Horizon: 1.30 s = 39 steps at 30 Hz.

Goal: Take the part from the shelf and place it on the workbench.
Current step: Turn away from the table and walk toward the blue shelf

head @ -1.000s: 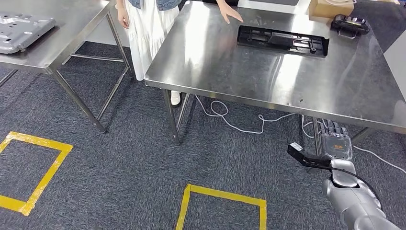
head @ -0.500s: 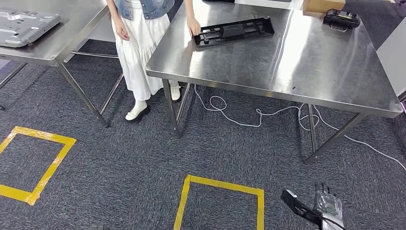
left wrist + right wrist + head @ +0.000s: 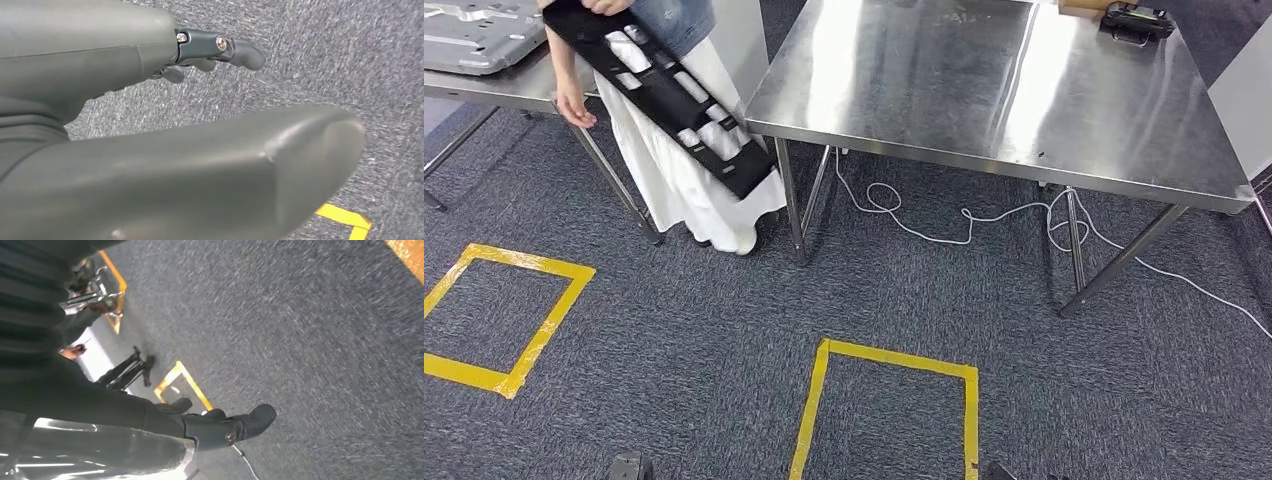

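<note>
Two tables: you see a steel workbench [image 3: 984,90] across the upper middle and right of the head view, and a second steel table [image 3: 494,85] at the upper left edge.
Part: the long black part [image 3: 659,90] is off the workbench, tilted down to the right at the upper left of the frame, carried by a person [image 3: 689,150] in a white skirt who stands between the two tables. One of the person's hands is at its upper end; the other hangs just beside its left edge.
On the workbench: a small black device [image 3: 1136,22] sits at the far right corner, touching a cardboard box [image 3: 1079,5] at the top edge.
On the second table: a grey metal panel [image 3: 479,38] lies flat in the upper left corner.
Floor: grey carpet [image 3: 674,340] carries yellow tape squares, one [image 3: 499,315] at the left and one [image 3: 889,410] at the lower middle. A white cable [image 3: 944,235] trails under the workbench.
Left hand: in your left wrist view the left hand [image 3: 165,125] hangs over the carpet, thumb large in the foreground, dark fingers [image 3: 235,50] extended beyond it, nothing in its grasp.
Right hand: in your right wrist view the right hand [image 3: 210,427] hangs over carpet and yellow tape, blurred; its dark fingers [image 3: 255,417] reach forward with nothing between them, released.
</note>
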Motion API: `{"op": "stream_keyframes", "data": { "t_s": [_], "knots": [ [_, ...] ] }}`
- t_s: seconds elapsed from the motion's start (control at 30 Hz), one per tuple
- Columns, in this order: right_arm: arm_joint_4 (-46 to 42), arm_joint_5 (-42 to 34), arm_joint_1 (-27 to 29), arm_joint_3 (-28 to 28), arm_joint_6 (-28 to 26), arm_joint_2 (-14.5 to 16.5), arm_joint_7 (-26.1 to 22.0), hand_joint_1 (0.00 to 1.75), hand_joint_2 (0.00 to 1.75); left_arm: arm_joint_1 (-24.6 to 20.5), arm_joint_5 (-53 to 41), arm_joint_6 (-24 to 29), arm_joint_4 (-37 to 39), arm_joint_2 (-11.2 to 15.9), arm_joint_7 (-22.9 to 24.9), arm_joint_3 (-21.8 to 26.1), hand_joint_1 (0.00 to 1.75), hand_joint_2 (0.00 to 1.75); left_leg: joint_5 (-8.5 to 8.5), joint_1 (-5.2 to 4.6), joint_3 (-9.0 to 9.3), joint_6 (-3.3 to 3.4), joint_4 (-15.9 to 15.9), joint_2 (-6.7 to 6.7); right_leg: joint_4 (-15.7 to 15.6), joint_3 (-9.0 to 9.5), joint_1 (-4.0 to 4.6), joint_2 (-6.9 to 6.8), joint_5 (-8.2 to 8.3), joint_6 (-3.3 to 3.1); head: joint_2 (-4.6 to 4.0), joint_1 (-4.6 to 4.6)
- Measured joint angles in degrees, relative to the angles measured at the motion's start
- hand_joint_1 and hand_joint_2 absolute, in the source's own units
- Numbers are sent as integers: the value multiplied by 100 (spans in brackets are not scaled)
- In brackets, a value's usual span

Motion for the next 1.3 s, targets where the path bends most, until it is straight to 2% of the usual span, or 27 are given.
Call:
{"op": "stream_keyframes", "data": {
  "t_s": [0.07,0.1,0.13,0.17,0.23,0.27,0.3,0.33,0.37,0.43,0.47,0.5,0.57,0.63,0.67,0.73,0.8,0.83,0.87,0.93,1.0,1.03,1.1,1.17,1.23,1.27,1.3],
  "knots": [
    [6,-458,62,-186,81,83,-290,0,175,3,-7,22,-1,-5,14,0,0,0,84,1,-5,-64,-11,10,-150,29,40,7,-36,-106,0,-16],
    [12,-771,117,-348,74,158,-493,0,175,15,-9,42,0,-8,21,0,0,0,81,20,-26,-97,2,5,-156,-2,12,-6,-2,-166,0,-15],
    [17,-1033,184,-533,24,242,-677,0,175,36,-11,63,1,-11,27,0,0,0,-30,40,-69,-133,76,-3,-156,-39,-9,-19,49,-245,0,-21],
    [24,-1195,257,-704,-34,324,-806,0,175,61,-13,80,2,-16,28,0,0,0,-256,62,-138,-172,258,-11,-162,-91,-34,-30,113,-320,0,-26],
    [38,-1287,383,-958,-93,466,-916,0,175,95,-15,91,4,-27,28,0,0,0,-918,99,-333,-243,983,-18,-156,-218,-39,-40,243,-403,0,-37],
    [44,-1296,429,-1044,-96,515,-930,0,175,100,-17,91,5,-33,28,0,0,0,-1151,114,-401,-280,1389,-19,-149,-289,-32,-40,305,-405,0,-39],
    [50,-1302,456,-1118,-96,555,-937,0,175,100,-20,91,5,-34,28,0,0,0,-1227,131,-400,-310,1671,-18,-133,-366,-28,-39,364,-392,0,-40],
    [56,-1309,471,-1179,-95,580,-939,0,175,100,-21,91,5,-34,28,0,0,0,-1171,149,-300,-331,1756,-17,-109,-445,-26,-35,417,-375,0,-40],
    [60,-1312,479,-1232,-94,596,-940,0,175,97,-21,92,4,-34,28,0,0,0,-1028,167,-70,-337,1576,-17,-77,-524,-27,-27,458,-350,0,-42],
    [67,-1316,494,-1323,-94,623,-940,0,175,85,-21,93,4,-32,27,0,0,0,-880,186,576,-308,769,-27,-6,-634,-24,-12,511,-295,0,-43],
    [69,-1321,498,-1358,-93,635,-940,0,175,79,-23,93,3,-32,25,0,0,0,-904,177,836,-278,385,-33,17,-668,-18,-11,543,-247,0,-40],
    [72,-1348,498,-1387,-92,644,-940,0,175,76,-28,92,3,-31,23,0,0,0,-960,158,981,-244,141,-39,28,-690,-15,-14,576,-198,0,-39],
    [78,-1516,498,-1480,-77,669,-952,0,175,77,-40,85,4,-33,21,0,0,0,-959,110,1002,-155,-17,-36,5,-718,-4,-18,666,-83,0,-34],
    [88,-1767,502,-1647,-70,707,-959,0,175,73,-64,75,5,-48,22,0,0,0,-833,109,933,-35,-95,-7,82,-796,9,-17,601,-53,0,-28],
    [93,-1859,504,-1738,-74,730,-939,0,175,70,-86,72,5,-56,26,-1,0,0,-762,115,882,25,-135,8,229,-879,16,-13,460,-78,0,-20],
    [102,-1946,507,-1901,-81,773,-858,0,175,64,-165,66,4,-67,54,-8,0,0,-639,109,750,95,-154,21,862,-1130,-2,-4,-9,-170,0,-8],
    [110,-1918,513,-2003,-25,807,-781,0,175,63,-296,45,5,-70,125,-45,0,0,-519,99,594,101,-149,36,1574,-1319,-17,-1,-327,-158,0,1],
    [114,-1889,516,-2030,29,820,-765,0,175,62,-382,28,5,-71,178,-83,0,0,-460,97,515,90,-144,43,1735,-1303,-22,-1,-334,-104,0,4],
    [116,-1865,517,-2050,86,831,-764,0,175,60,-472,13,5,-72,241,-133,0,0,-402,97,440,73,-140,48,1674,-1172,-27,-1,-245,-33,0,8],
    [120,-1883,508,-2094,178,843,-782,0,175,53,-605,-3,5,-67,390,-235,0,0,-295,92,325,19,-118,49,972,-599,-55,-4,-29,68,0,12],
    [121,-1967,481,-2167,339,845,-798,0,175,45,-673,-34,4,-49,526,-304,0,0,-212,63,246,-50,-57,51,123,-16,-42,11,-6,58,0,14],
    [123,-2020,473,-2210,487,846,-805,0,175,43,-708,-71,4,-31,586,-330,0,0,-176,50,219,-81,-29,52,-97,116,-26,22,-38,26,0,10],
    [129,-2092,485,-2294,803,848,-820,0,175,53,-802,-183,4,8,698,-394,0,0,-117,58,188,-140,-4,50,-151,86,-33,37,-26,-62,0,-11],
    [136,-2103,502,-2349,997,862,-842,0,175,78,-911,-305,6,48,799,-465,0,0,-319,99,105,-198,167,33,-143,8,-85,15,52,-198,0,-19],
    [139,-2080,506,-2371,1071,873,-869,0,175,98,-1040,-418,8,69,882,-549,0,0,-876,129,-98,-253,769,9,-141,-105,-91,-7,159,-328,0,-19],
    [139,-2065,508,-2375,1097,873,-878,0,175,104,-1103,-462,9,70,924,-599,0,0,-1142,139,-211,-274,1172,0,-134,-162,-75,-12,211,-361,0,-18],
    [140,-2052,513,-2377,1125,872,-882,0,175,110,-1153,-498,10,72,966,-648,0,0,-1304,148,-284,-293,1518,-8,-123,-222,-60,-16,261,-370,0,-17]
  ]
}}
